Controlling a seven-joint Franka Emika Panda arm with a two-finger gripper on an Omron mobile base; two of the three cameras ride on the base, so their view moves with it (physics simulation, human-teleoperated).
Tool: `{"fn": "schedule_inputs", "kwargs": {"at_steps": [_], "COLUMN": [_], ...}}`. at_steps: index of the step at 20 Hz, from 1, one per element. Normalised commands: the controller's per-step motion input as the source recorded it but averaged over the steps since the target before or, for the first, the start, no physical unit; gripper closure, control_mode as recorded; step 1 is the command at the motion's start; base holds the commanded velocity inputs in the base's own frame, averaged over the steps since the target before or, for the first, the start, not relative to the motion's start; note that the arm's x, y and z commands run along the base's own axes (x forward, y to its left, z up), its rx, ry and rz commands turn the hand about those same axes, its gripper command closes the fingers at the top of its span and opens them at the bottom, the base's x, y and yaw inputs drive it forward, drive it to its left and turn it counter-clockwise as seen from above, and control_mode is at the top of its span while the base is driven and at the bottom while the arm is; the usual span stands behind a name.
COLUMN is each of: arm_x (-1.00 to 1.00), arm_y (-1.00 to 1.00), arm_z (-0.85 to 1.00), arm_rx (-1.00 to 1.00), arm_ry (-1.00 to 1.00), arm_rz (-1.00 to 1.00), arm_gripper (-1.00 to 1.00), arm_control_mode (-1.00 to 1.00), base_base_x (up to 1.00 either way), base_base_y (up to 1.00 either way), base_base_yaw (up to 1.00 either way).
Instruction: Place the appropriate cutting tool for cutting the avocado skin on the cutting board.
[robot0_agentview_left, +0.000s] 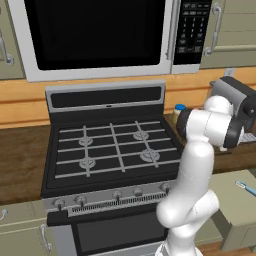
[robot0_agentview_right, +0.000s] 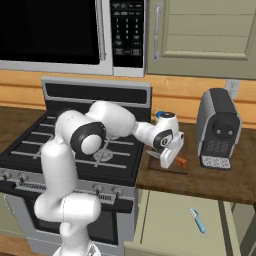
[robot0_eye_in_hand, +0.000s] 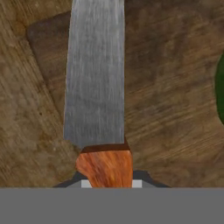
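Note:
My gripper (robot0_agentview_right: 167, 156) is shut on the knife, low over the counter to the right of the stove. In the hand view the orange-red handle (robot0_eye_in_hand: 106, 167) sits between my fingertips (robot0_eye_in_hand: 72, 180), and the silver blade (robot0_eye_in_hand: 94, 74) runs up the picture. The blade lies over the dark-brown cutting board (robot0_eye_in_hand: 170, 87), close to its surface; I cannot tell whether it touches. The avocado (robot0_eye_in_hand: 220, 87) shows as a dark-green sliver at the right edge. From the right base view the handle (robot0_agentview_right: 181, 161) pokes out beside the hand, above the board (robot0_agentview_right: 176, 170).
A grey coffee machine (robot0_agentview_right: 217, 127) stands right of the board. A jar with a blue lid (robot0_agentview_right: 162, 116) sits behind the hand. The open drawer below holds a light-blue-handled utensil (robot0_agentview_right: 198, 221). The gas stove (robot0_agentview_left: 115, 145) lies to the left, under a microwave (robot0_agentview_left: 95, 35).

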Motion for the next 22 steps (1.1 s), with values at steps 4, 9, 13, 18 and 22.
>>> {"fn": "schedule_inputs", "kwargs": {"at_steps": [4, 9, 13, 18, 22], "arm_x": [0.43, 0.12, -0.21, -0.73, -0.74], "arm_y": [0.0, 0.0, 0.21, 0.41, 0.54], "arm_z": [-0.2, -0.19, 0.06, 0.57, 0.54], "arm_rx": [0.0, 0.0, 0.0, -0.04, -0.09], "arm_ry": [0.0, 0.0, 0.0, -0.08, -0.15], "arm_rz": [0.03, 0.03, 0.01, 0.01, 0.01], "arm_gripper": [-1.0, -1.0, -1.0, -1.0, -1.0], "arm_control_mode": [-1.0, -1.0, -1.0, -1.0, -1.0], "base_base_x": [0.0, 0.0, 0.0, 0.0, 0.0], "base_base_y": [0.0, 0.0, 0.0, 0.0, 0.0], "base_base_yaw": [0.0, 0.0, 0.0, 0.0, 0.0]}}
